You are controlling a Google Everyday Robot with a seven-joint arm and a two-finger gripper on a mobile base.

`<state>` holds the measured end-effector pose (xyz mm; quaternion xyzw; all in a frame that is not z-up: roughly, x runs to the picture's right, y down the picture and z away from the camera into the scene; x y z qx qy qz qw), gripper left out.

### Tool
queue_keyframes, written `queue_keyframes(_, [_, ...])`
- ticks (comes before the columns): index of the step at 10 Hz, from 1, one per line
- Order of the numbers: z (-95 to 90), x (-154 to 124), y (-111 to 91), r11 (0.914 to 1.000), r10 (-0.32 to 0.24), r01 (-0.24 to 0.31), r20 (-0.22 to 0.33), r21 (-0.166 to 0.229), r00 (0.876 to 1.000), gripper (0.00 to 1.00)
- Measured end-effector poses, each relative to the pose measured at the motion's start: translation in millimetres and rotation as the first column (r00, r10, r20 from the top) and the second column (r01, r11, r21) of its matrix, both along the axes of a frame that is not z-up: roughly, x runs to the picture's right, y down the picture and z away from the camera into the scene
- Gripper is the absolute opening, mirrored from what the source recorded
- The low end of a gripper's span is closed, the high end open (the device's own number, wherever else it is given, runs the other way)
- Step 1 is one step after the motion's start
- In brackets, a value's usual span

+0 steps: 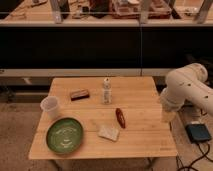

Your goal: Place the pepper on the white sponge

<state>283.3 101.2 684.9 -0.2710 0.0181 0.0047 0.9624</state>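
With our gripper (168,114) at the table's (145,146) right edge, well apart from the pepper (120,118) and its hold beyond our telling, we risk a glancing reach rolling that glossy pepper off or shoving the white sponge (109,133) just beside it.

Warm, dim overhead light, faint soft shadows on the table (145,100), tool (168,114) palely lit at its right edge

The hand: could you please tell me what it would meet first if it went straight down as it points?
Likely the table at its edge, or the floor beside it; the hand hangs there, depth unclear.
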Motion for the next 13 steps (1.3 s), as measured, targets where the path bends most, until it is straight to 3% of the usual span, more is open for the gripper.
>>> queue_keyframes(1, [1.0,-3.8,-5.7,0.9983,-0.052,0.052,0.026,0.026,0.998,0.65])
queue_keyframes(2, [2.4,-15.9,-15.7,0.9865,-0.151,0.144,0.085,0.078,0.985,0.65])
queue_keyframes(3, [2.0,-23.8,-19.6,0.9729,-0.216,0.202,0.127,0.112,0.968,0.65])
queue_keyframes(4, [0.3,-34.0,-22.1,0.9497,-0.299,0.274,0.182,0.152,0.937,0.65])
queue_keyframes(5, [-3.2,-45.0,-18.7,0.9199,-0.385,0.349,0.249,0.179,0.889,0.65])
queue_keyframes(6, [-5.8,-53.8,-16.6,0.8959,-0.441,0.396,0.292,0.201,0.849,0.65])
queue_keyframes(8, [-8.7,-63.5,-13.6,0.8615,-0.507,0.452,0.341,0.231,0.792,0.65])
queue_keyframes(9, [-9.5,-65.3,-12.8,0.8522,-0.523,0.465,0.351,0.24,0.777,0.65])
queue_keyframes(10, [-9.3,-66.3,-13.1,0.8492,-0.528,0.468,0.352,0.245,0.773,0.65])
queue_keyframes(11, [-7.1,-69.0,-15.7,0.8391,-0.543,0.474,0.352,0.267,0.763,0.65])
queue_keyframes(13, [1.0,-86.3,-30.5,0.7624,-0.642,0.521,0.349,0.384,0.682,0.65])
